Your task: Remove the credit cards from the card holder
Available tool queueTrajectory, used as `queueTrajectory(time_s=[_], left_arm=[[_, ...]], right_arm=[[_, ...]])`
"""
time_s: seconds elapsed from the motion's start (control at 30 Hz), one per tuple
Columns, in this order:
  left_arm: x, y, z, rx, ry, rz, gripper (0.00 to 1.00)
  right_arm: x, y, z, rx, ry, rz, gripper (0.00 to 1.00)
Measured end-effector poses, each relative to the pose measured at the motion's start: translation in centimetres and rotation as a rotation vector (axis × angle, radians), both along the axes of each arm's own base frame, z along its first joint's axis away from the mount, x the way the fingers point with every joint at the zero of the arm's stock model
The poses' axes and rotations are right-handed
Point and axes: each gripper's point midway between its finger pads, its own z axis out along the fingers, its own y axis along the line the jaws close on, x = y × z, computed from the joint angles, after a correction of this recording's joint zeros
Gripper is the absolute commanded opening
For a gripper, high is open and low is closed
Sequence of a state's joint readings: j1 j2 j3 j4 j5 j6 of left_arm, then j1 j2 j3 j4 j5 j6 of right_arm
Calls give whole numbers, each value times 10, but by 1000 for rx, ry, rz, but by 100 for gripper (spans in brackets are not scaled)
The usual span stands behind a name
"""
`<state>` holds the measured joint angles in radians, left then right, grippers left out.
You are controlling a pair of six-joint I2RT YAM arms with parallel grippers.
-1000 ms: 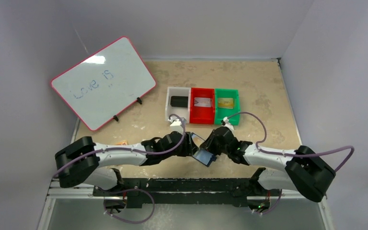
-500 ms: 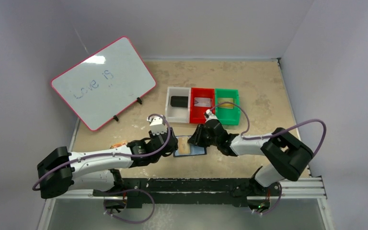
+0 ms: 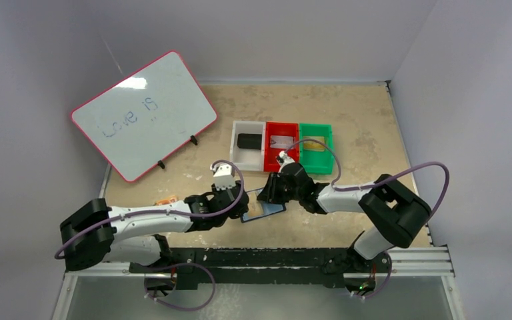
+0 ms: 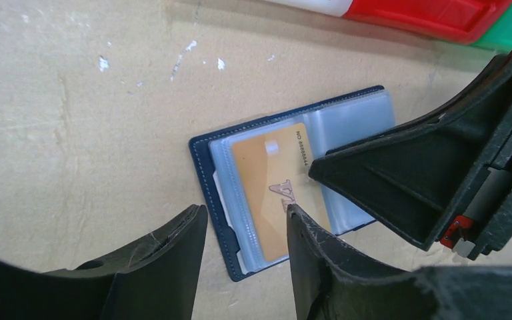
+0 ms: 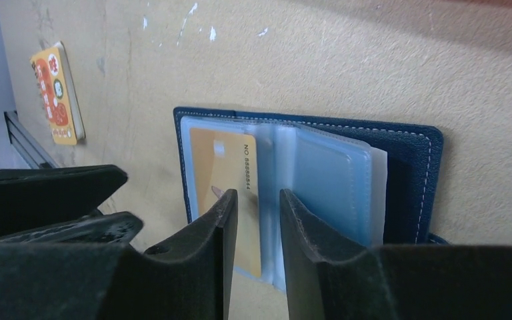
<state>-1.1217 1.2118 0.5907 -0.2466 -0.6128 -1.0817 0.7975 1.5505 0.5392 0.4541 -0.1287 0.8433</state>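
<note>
The navy card holder (image 3: 275, 207) lies open and flat on the table near the front edge. Its clear sleeves (image 4: 357, 123) face up. One gold credit card (image 4: 273, 190) sits in the left sleeve, also seen in the right wrist view (image 5: 221, 167). My left gripper (image 4: 245, 213) hovers open over the holder's near left corner, with nothing between its fingers. My right gripper (image 5: 258, 195) stands open with a narrow gap, over the fold beside the gold card. One right fingertip (image 4: 317, 170) rests on the card. The right-hand sleeves (image 5: 333, 180) look empty.
White (image 3: 248, 144), red (image 3: 281, 145) and green (image 3: 315, 147) bins stand in a row just behind the holder, each with something inside. An orange pad (image 3: 168, 199) lies left of my left gripper. A whiteboard (image 3: 143, 123) leans at the back left.
A second ago both grippers held the holder up between them. It now lies open on the table, and both grippers have moved in low over it.
</note>
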Motion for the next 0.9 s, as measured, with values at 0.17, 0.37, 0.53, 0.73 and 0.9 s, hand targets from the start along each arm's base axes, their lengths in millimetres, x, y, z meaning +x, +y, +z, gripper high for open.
queueTrajectory(time_s=[0.17,0.37,0.53,0.73,0.9], left_arm=[[-4,-12,-15,-1,43,-32,43],[-7,-19,-27,-6,81,-49,41],[-3,-26,-28,-51,101,-55,38],[-1,-23,-38,-69,136,-43,37],[2,-22,-38,-97,143,-24,36]], right_arm=[[-5,1,1,2,3,32,29],[-9,3,2,14,15,50,26],[-11,5,3,33,23,56,25],[-13,3,0,31,38,45,26],[-15,4,1,37,40,55,23]])
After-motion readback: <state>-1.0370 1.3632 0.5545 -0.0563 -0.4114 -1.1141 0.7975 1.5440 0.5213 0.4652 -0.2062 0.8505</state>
